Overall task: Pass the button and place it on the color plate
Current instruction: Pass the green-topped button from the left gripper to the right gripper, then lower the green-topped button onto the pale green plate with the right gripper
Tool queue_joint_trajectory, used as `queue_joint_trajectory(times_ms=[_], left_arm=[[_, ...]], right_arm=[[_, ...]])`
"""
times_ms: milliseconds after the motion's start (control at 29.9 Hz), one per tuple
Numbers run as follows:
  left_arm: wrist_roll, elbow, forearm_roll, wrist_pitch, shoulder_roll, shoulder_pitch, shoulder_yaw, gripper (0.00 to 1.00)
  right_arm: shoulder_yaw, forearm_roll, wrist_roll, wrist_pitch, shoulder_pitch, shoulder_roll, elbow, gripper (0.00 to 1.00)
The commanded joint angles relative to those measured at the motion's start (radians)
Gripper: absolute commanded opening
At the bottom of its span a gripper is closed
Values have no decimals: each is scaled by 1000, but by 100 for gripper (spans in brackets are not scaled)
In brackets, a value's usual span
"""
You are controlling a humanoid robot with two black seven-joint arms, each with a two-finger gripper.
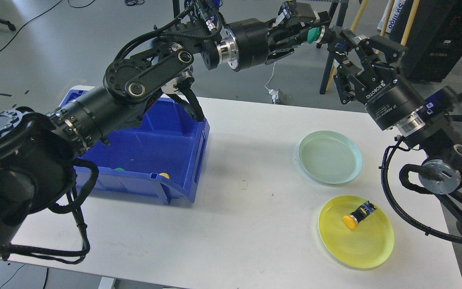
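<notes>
My left gripper [308, 31] is shut on a green button [314, 34] and holds it high above the table's far edge, cap pointing left. My right gripper [341, 50] is nearly shut, and its fingers [353, 38] reach around the button's rear end, which they hide. A pale green plate [347, 170] lies empty on the table at the right. In front of it, a yellow plate [359, 253] holds a yellow button [358, 215] lying on its side.
A blue bin [183, 144] stands on the left of the white table [247, 224], under my left arm. It holds a green button [119, 169] and a yellow one [164, 175]. Stands and cables crowd the floor behind the table.
</notes>
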Motion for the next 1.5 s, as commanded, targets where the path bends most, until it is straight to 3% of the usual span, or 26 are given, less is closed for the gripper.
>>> queue_joint_trajectory(times_ms=[0, 67, 100, 200, 434, 568, 835, 968, 1202, 1302, 1402, 1469], left_arm=[[3, 2, 0, 0, 0, 0, 0, 29], [8, 5, -3, 0, 0, 0, -2, 60], [11, 5, -4, 0, 0, 0, -3, 91], [26, 10, -6, 0, 0, 2, -2, 99], [43, 10, -6, 0, 0, 2, -2, 100], [43, 8, -1, 0, 0, 0, 0, 100], [43, -4, 6, 0, 52, -3, -3, 100], [39, -4, 3, 0, 78, -9, -20, 100], [33, -4, 0, 0, 77, -9, -37, 100], [31, -4, 0, 0, 77, -6, -38, 100], [31, -4, 0, 0, 77, -6, -38, 100], [31, -4, 0, 0, 78, -6, -38, 100]], right_arm=[[-12, 0, 0, 0, 2, -2, 0, 9], [-21, 0, 2, 0, 6, -3, 0, 9], [-24, 0, 3, 0, 9, -3, 0, 9], [-24, 0, 3, 0, 9, -5, 0, 9], [-23, 0, 3, 0, 12, -9, -12, 9], [-23, 0, -4, 0, 6, -78, -55, 9], [-201, -1, -26, 3, 3, -137, -256, 9], [-357, -1, -30, 3, 31, -97, -444, 10], [-489, -1, -30, 3, 57, 36, -626, 12], [-494, -1, -32, -3, 66, 76, -673, 23], [-494, -1, -32, -15, 74, 93, -696, 54], [-495, -1, -32, -21, 75, 96, -696, 65]])
